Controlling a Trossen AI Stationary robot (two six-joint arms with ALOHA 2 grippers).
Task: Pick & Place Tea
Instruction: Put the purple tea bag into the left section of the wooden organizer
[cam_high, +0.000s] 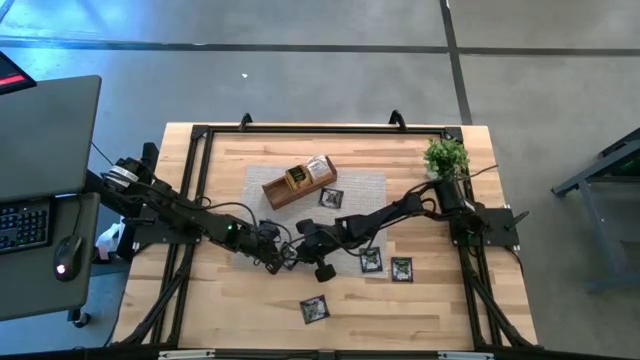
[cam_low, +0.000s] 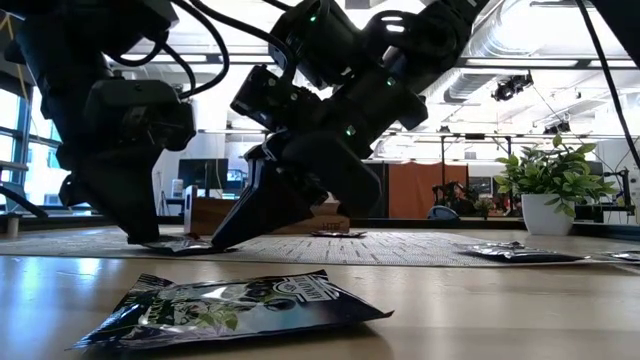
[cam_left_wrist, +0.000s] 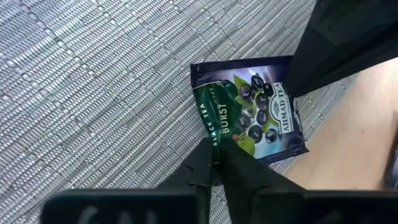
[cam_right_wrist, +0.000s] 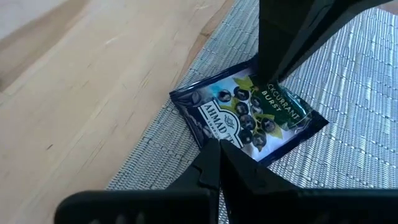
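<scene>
my left gripper (cam_left_wrist: 214, 163) and right gripper (cam_right_wrist: 219, 160), both pinched closed, press opposite edges of the dark blackcurrant tea sachet (cam_left_wrist: 252, 111) on the grey woven mat (cam_left_wrist: 93, 81), likely to lift it.

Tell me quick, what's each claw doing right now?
Left gripper: shut, tips on the dark tea sachet.
Right gripper: shut, tips on the same sachet.

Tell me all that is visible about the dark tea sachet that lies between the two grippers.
The dark tea sachet is a flat, glossy foil-like square, navy with a green band, pictured dark berries and the words "Ahmad Tea" and "Black Tea". It lies flat at the edge of the grey woven mat, one corner over the wooden table. The left gripper and the right gripper, both with fingers together, press on opposite edges.
</scene>
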